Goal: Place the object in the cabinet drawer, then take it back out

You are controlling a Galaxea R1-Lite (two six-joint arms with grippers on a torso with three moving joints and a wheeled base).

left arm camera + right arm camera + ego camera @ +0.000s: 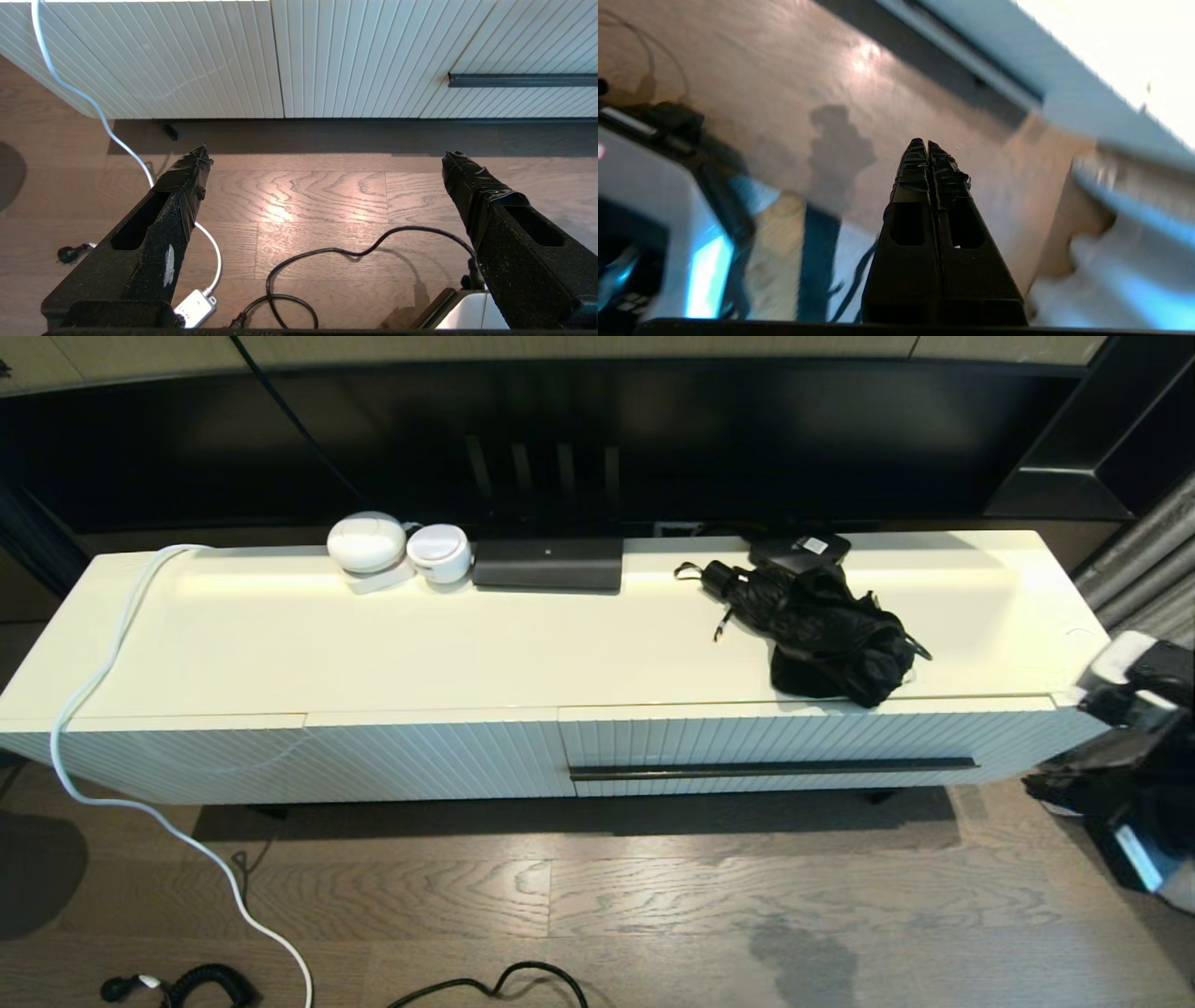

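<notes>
The cabinet drawer (803, 737) is shut, its long black bar handle (773, 769) running across the ribbed white front. A black folded umbrella (826, 630) lies on the cabinet top just above the drawer, at the front edge. My right arm (1134, 700) is low at the cabinet's right end. Its gripper (927, 142) is shut with nothing in it, over the wooden floor. My left gripper (327, 154) is open and empty above the floor, facing the cabinet front. The handle's left end (523, 80) shows in that view. The left gripper is outside the head view.
On the cabinet top at the back are two white round devices (366, 541), a black box (547, 564) and a small black labelled box (800, 549). A white cable (103, 691) hangs over the left end to the floor. A black cable (336, 254) loops on the floor.
</notes>
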